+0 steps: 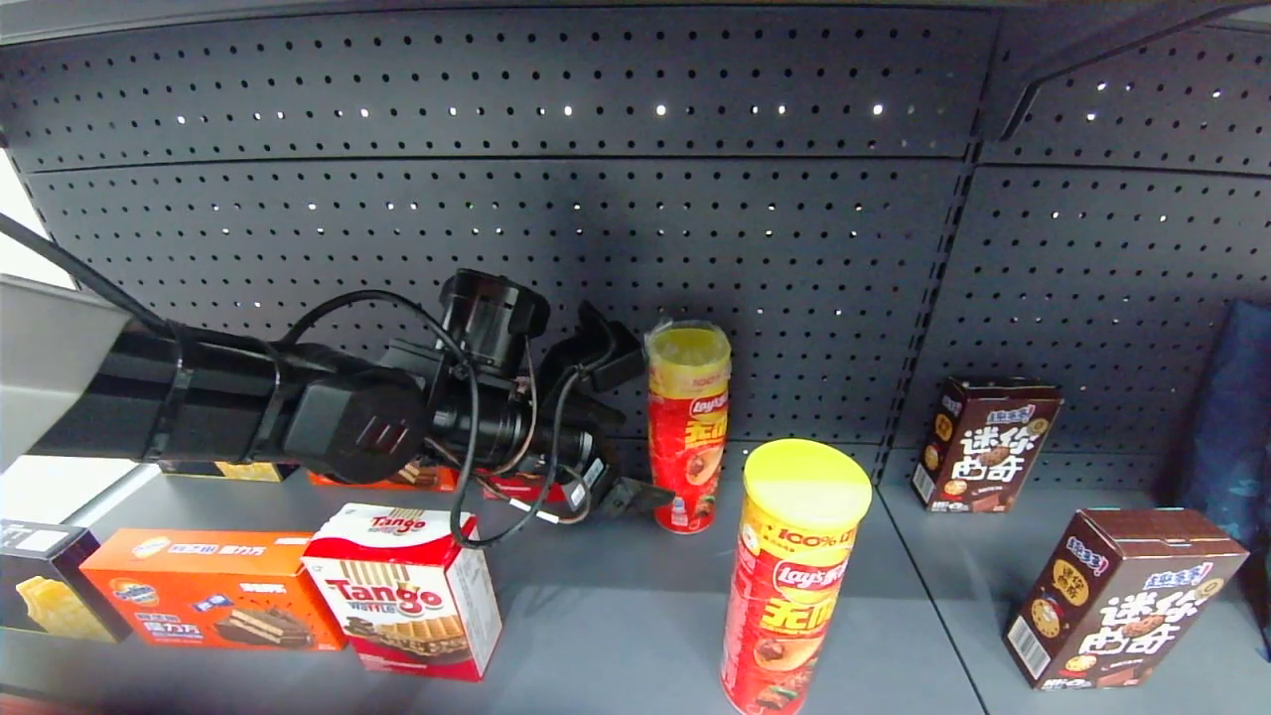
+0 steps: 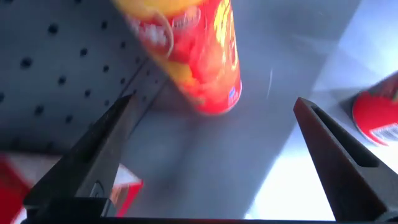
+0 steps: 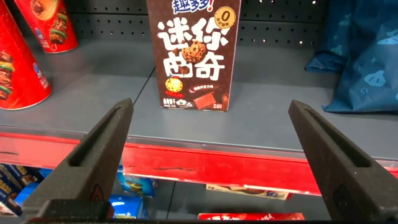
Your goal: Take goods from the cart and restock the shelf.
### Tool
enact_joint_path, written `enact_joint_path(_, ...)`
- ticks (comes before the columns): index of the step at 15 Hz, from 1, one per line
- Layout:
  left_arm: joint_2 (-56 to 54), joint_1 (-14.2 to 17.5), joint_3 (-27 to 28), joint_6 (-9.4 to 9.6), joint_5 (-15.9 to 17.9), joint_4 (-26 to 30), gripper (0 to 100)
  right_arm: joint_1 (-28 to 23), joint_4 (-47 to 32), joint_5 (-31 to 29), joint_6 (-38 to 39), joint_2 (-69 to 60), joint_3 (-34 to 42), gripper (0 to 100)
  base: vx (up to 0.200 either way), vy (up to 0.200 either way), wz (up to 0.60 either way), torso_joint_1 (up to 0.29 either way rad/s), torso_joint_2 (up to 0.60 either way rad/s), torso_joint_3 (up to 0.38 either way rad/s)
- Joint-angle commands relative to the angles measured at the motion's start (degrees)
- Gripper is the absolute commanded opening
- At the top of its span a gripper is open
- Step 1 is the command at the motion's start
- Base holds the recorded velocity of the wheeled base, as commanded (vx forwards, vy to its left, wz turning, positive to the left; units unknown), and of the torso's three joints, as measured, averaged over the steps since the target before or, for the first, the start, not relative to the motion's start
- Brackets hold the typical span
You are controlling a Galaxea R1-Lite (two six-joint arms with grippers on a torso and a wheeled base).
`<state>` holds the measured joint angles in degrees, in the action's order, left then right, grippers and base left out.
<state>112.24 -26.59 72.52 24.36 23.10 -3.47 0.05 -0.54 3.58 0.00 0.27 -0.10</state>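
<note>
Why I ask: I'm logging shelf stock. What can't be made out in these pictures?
Head view: the boxes at the back are mostly hidden by the left arm.
Head view: the blue bag is cut off by the right edge.
Left wrist view: the rear chip can is blurred, its top cut by the edge.
Right wrist view: the lower-shelf goods are mostly hidden by the shelf lip.

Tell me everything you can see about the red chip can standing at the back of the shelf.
The chip can is a tall red cylinder with a yellow top under a clear lid. It stands upright on the grey shelf, close to the pegboard back wall. The left gripper, open, is beside it, not clamping it.
</note>
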Motion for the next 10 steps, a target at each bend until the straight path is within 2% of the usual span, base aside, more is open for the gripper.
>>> enact_joint_path(1, -2.55, -0.04, -2.30, -0.01, -0.60, -0.04, 100, 0.04, 0.01, 0.02, 0.00, 0.08, 0.01, 100, 0.000, 0.000, 0.00, 0.000, 0.00, 0.000)
enact_joint_path(5, -3.17, -0.39, -5.46, -0.10, -0.60, -2.85, 100, 0.04, 0.01, 0.02, 0.00, 0.08, 0.01, 100, 0.000, 0.000, 0.00, 0.000, 0.00, 0.000)
enact_joint_path(8, -1.76, -0.66, -5.72, -0.01, -0.25, -5.67, 100, 0.04, 0.01, 0.02, 0.00, 0.08, 0.01, 100, 0.000, 0.000, 0.00, 0.000, 0.00, 0.000)
enact_joint_path(10, -1.76, -1.19, -6.34, -0.01, 1.24, -6.02, 100, 0.04, 0.01, 0.02, 0.00, 0.08, 0.01, 100, 0.000, 0.000, 0.00, 0.000, 0.00, 0.000)
